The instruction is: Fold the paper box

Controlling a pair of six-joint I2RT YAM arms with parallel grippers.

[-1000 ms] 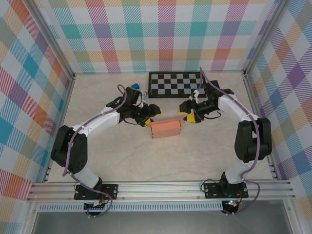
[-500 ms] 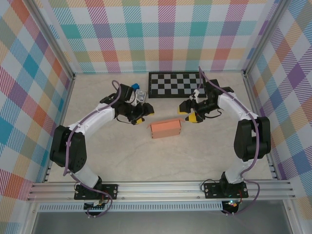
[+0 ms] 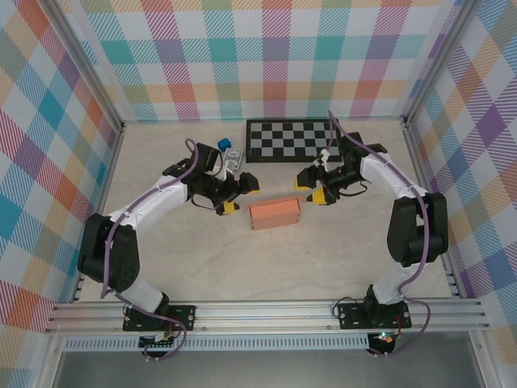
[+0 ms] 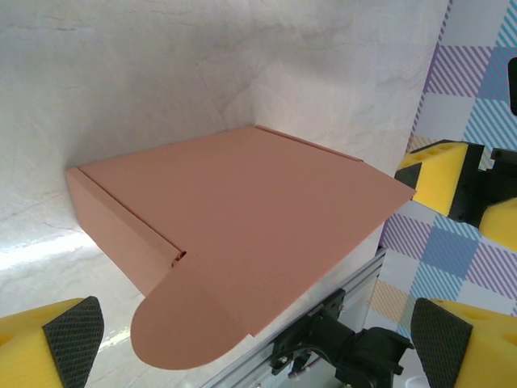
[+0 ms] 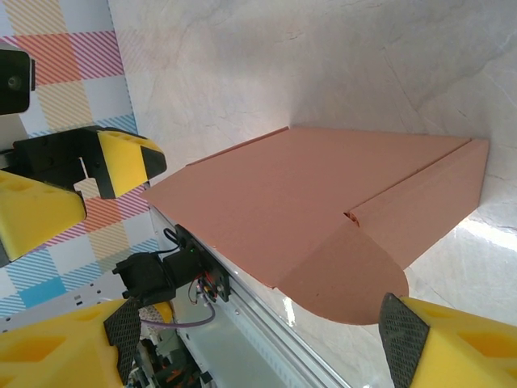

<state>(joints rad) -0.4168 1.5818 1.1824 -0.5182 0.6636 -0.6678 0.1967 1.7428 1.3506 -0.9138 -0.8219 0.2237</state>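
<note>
Plain salmon box (image 3: 275, 214) on table (image 3: 202, 259), my left gripper (image 3: 241, 196) and right gripper (image 3: 311, 191) flanking it, both wide open, empty

Salmon-orange paper box (image 3: 275, 214), yellow-and-black fingers (image 4: 36, 343), black-and-white checkerboard (image 3: 291, 139), multicoloured plaid walls (image 3: 242, 56).

L gripper (image 3: 240, 196) & R gripper (image 3: 310, 190) — both spread wide, facing each other.

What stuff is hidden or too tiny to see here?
Inside of the paper box: every view, its own flat top covers it.
Blue cube and small pack beside it: top view, too small for any detail.
Checkerboard, near right corner: top view, the right arm covers it.
</note>
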